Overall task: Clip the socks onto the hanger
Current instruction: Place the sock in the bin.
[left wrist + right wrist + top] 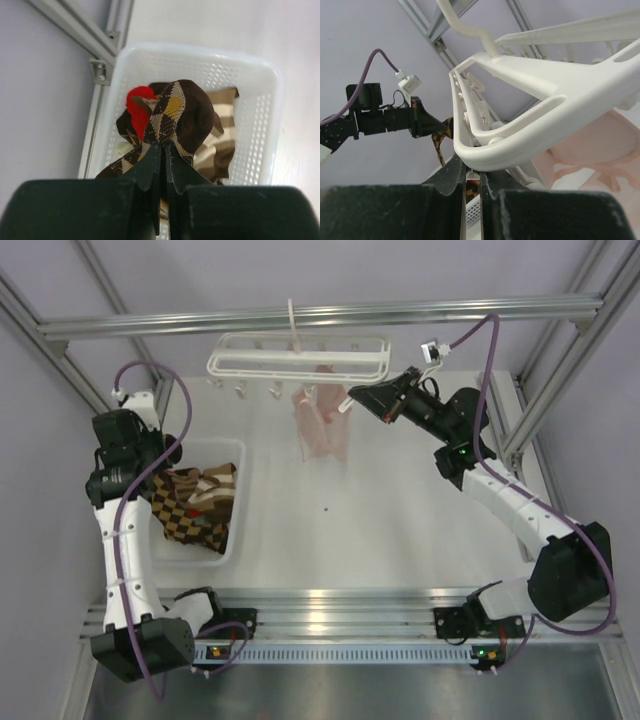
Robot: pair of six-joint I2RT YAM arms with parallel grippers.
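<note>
The white hanger (pixel 300 355) hangs by its hook from the top rail, with pale pink socks (pixel 322 425) clipped under it. An argyle sock (pixel 175 112) in dark brown and orange-tan is pinched in my shut left gripper (pixel 163 146), just above the white basket (pixel 252 75). From above, that gripper (pixel 159 454) is over the basket's left part, where more argyle fabric (pixel 190 510) lies. My right gripper (pixel 472 170) is under the hanger's end rail (pixel 520 137), its jaws nearly closed on a small white clip (pixel 475 173). From above it (pixel 350 392) is beside the pink socks.
The basket (pixel 232 530) also holds a red item (pixel 137 102) and a beige-and-brown striped sock (pixel 220 145). Aluminium frame posts (pixel 545 390) stand at both sides and a rail runs along the near edge (pixel 320 605).
</note>
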